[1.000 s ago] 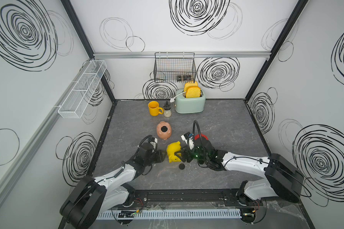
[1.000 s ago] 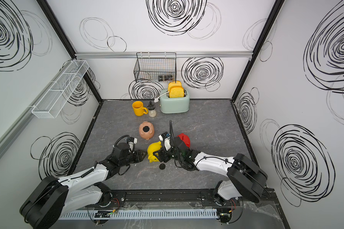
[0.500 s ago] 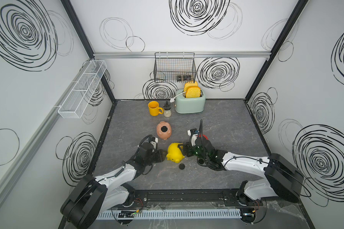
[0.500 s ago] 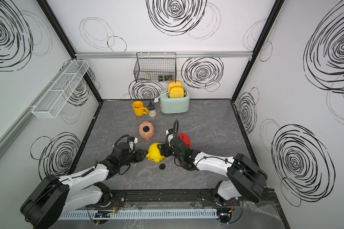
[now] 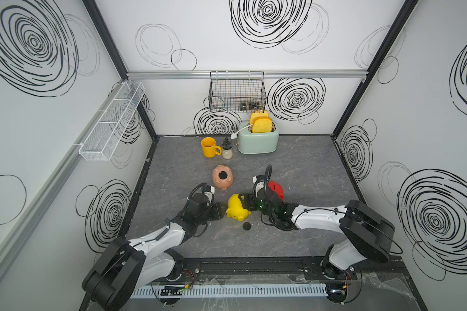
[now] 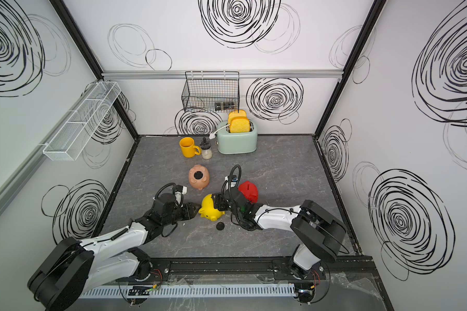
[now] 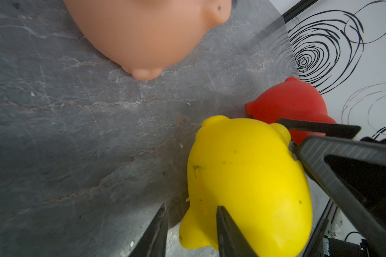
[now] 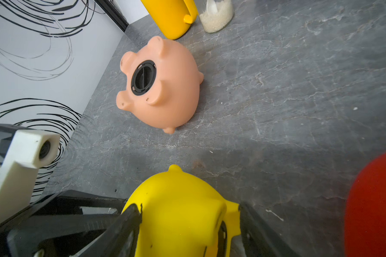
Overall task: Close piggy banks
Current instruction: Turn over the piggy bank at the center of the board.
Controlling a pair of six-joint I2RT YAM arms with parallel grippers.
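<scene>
The yellow piggy bank (image 5: pixel 236 210) rests on the grey counter (image 5: pixel 294 161) near the front edge, between the two arms. The right hand (image 8: pixel 188 208) is spread wide around it, with a finger (image 8: pixel 127 227) close against each flank. Whether it presses on the body or only brackets it, I cannot tell. The left hand (image 6: pixel 196 209) is only partly closed, its fingertips still apart, and sits just beside the opposite side of the same bank. A loose plug (image 5: pixel 246 226), black and round, lies on the counter just in front of the yellow bank. The pink piggy bank (image 5: pixel 222 177) lies belly up a little farther back, with a fitted plug (image 8: pixel 143 77) seated in its round hole. The red piggy bank (image 5: pixel 276 188) sits just behind the right wrist, near the yellow one. Along the back wall stand a yellow mug (image 5: pixel 209 147), a small jar (image 5: pixel 227 152) and a pale green toaster (image 5: pixel 258 140) with two slices of toast in it.
</scene>
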